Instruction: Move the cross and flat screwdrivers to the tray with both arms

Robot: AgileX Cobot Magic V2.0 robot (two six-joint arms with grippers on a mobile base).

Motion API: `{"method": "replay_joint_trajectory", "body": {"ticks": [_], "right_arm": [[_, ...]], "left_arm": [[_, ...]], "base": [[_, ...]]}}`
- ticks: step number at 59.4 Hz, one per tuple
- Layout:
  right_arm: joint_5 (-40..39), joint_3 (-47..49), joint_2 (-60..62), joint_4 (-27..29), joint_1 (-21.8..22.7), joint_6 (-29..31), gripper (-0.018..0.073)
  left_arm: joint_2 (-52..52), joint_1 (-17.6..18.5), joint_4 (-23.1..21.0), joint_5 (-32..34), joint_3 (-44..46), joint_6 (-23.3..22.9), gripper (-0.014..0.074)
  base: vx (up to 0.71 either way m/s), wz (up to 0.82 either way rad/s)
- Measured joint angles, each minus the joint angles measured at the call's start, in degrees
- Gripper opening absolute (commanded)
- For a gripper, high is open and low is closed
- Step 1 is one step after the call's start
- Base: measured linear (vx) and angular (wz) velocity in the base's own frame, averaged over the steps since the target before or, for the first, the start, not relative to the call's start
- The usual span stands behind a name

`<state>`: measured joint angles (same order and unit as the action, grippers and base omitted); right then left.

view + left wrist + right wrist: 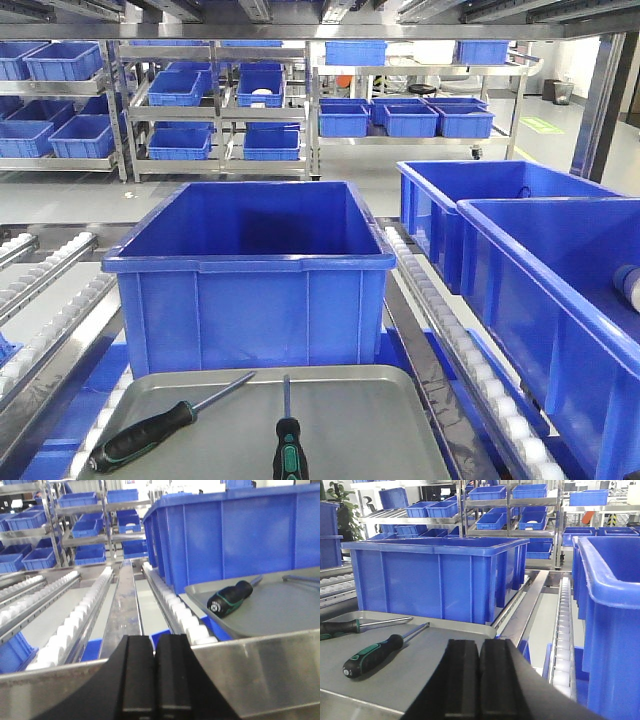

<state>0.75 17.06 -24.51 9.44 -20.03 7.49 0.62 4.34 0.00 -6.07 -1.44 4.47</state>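
Observation:
Two black-and-green screwdrivers lie in the shiny grey tray. The longer screwdriver lies at the tray's left, shaft pointing up-right; the shorter screwdriver lies mid-tray, shaft pointing away. The left wrist view shows one screwdriver handle on the tray, right of my left gripper, which is shut and empty. In the right wrist view both screwdrivers lie on the tray, left of my right gripper, shut and empty. Neither gripper shows in the front view.
A deep blue bin stands just behind the tray. Two more blue bins sit on the right lane. Roller rails flank the tray. Steel racks with blue bins stand at the back.

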Motion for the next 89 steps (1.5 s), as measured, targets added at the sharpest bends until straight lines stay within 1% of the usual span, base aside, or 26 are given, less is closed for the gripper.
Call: {"method": "replay_joint_trajectory", "body": {"ticks": [31,34,38,40,43,50,58,67,89], "right_arm": [[0.00,-0.08,0.00,0.00,0.00,0.00,-0.0008],[0.00,-0.39,0.11,-1.42,0.06,0.00,-0.0008],[-0.44,-2.05,1.33,-6.87,1.25,0.00,-0.0008],[-0.75,-3.59,2.77,-10.34,2.83,-0.20,-0.0008],[-0.75,-6.97,5.15,-12.85,5.19,-1.11,-0.0008],[-1.10,-16.41,14.52,-13.47,11.59,-3.66,-0.0008],[3.09,-18.75,24.17,-13.43,16.04,-8.01,-0.0008],[4.42,-18.75,24.96,-13.47,17.33,-9.26,-0.0008],[4.69,-18.75,25.02,-13.47,17.33,-9.37,-0.0008]], "left_arm": [[0.00,0.00,0.00,-0.50,0.00,0.17,-0.0001],[0.00,0.00,0.00,-0.50,0.00,0.17,-0.0001],[0.00,0.00,0.00,-0.50,0.00,0.17,-0.0001],[0.00,0.00,0.00,-0.50,0.00,0.17,-0.0001],[0.00,0.00,0.00,-0.50,0.00,0.17,-0.0001],[0.00,0.00,0.00,-0.50,0.00,0.17,-0.0001],[0.00,0.00,0.00,-0.57,0.00,0.17,-0.0001],[0.00,0.00,0.00,-0.92,0.00,0.17,-0.0001],[0.00,0.00,0.00,-1.07,0.00,0.17,-0.0001]], "base": [[0.00,0.00],[0.00,0.00],[0.00,0.00],[0.00,0.00],[0.00,0.00],[0.00,0.00],[0.00,0.00],[0.00,0.00],[0.00,0.00]]}}
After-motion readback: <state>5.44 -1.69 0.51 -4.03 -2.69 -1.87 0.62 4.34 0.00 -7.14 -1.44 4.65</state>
